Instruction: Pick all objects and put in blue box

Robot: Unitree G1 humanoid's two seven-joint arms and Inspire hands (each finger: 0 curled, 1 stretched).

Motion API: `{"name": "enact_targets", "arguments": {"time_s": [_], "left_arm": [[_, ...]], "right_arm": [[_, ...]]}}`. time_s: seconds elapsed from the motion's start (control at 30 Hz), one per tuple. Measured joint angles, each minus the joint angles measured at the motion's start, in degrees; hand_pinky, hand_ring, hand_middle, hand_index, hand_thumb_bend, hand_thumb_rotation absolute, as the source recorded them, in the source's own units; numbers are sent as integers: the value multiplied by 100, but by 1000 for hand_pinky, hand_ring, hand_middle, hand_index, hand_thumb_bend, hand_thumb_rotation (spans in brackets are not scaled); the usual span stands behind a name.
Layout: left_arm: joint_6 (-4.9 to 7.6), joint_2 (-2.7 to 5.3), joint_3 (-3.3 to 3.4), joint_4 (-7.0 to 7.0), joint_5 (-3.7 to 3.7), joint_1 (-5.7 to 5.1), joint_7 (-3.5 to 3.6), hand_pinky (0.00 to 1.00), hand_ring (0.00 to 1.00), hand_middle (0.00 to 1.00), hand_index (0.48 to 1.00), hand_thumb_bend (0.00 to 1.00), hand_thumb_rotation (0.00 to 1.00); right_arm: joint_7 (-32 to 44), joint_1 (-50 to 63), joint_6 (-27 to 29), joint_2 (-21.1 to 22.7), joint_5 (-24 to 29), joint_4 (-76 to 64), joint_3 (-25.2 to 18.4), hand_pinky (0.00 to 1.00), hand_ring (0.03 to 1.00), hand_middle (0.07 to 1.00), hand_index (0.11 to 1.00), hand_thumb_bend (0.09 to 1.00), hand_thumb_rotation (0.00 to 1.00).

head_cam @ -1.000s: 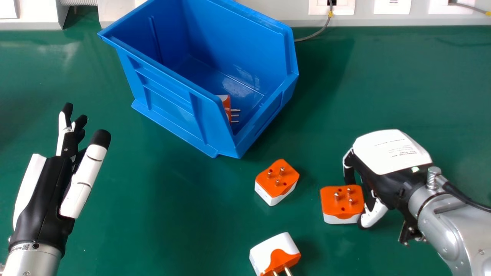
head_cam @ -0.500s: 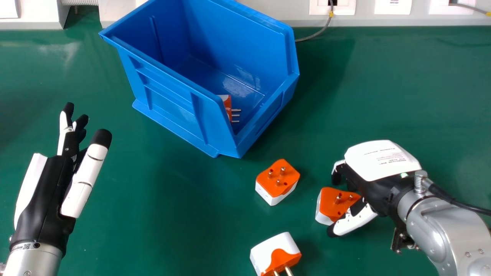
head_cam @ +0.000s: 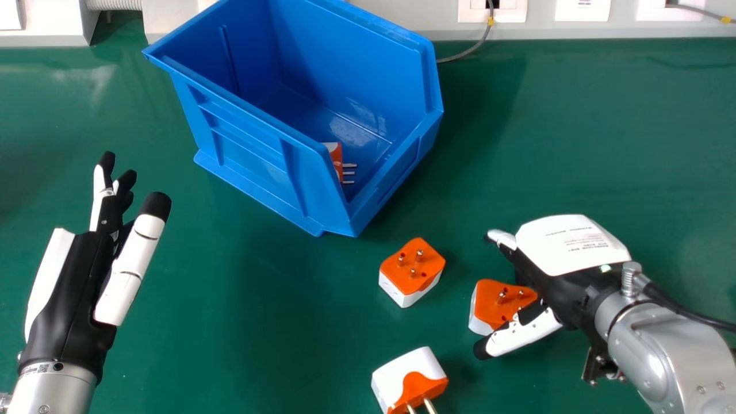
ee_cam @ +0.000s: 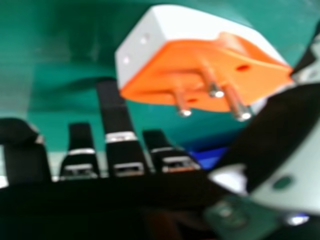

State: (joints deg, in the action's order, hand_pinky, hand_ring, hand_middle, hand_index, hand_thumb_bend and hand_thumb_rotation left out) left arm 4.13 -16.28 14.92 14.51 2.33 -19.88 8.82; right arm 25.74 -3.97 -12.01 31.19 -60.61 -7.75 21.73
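Note:
On the green table, my right hand stands open over the right side of an orange-and-white plug adapter, its thumb on the near side. In the right hand view that adapter has its pins showing, between the thumb and the fingers of my right hand. A second adapter lies pins up to the left. Nearer the robot lies a third adapter, pins pointing towards the robot. The blue box holds one more adapter. At the left, my left hand is open above the table.
Along the table's far edge runs a white panel with sockets, and a grey cable comes down behind the box. A black cable runs along the right forearm.
My right hand has come left and a little nearer the robot. Its fingers and thumb have spread, the thumb now across the adapter's near side. The adapter has turned and shifted slightly left.

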Motion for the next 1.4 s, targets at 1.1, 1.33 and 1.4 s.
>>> {"name": "enact_targets", "arguments": {"time_s": [1.1, 1.33, 1.4], "left_arm": [[12, 2, 2, 106, -25, -3, 81, 938, 1000, 1000, 993, 622, 1000], [-4, 2, 2, 144, -23, -7, 81, 934, 1000, 1000, 992, 622, 1000], [-20, 4, 2, 182, -23, -10, 81, 934, 1000, 1000, 992, 622, 1000]], "right_arm": [[-1317, -229, 383, -258, 449, 946, 157, 372, 451, 516, 505, 498, 129], [-1136, -231, 61, -395, 453, 875, 148, 387, 468, 521, 491, 488, 134], [-1107, -240, -7, -420, 453, 866, 149, 387, 468, 521, 491, 488, 134]]}}
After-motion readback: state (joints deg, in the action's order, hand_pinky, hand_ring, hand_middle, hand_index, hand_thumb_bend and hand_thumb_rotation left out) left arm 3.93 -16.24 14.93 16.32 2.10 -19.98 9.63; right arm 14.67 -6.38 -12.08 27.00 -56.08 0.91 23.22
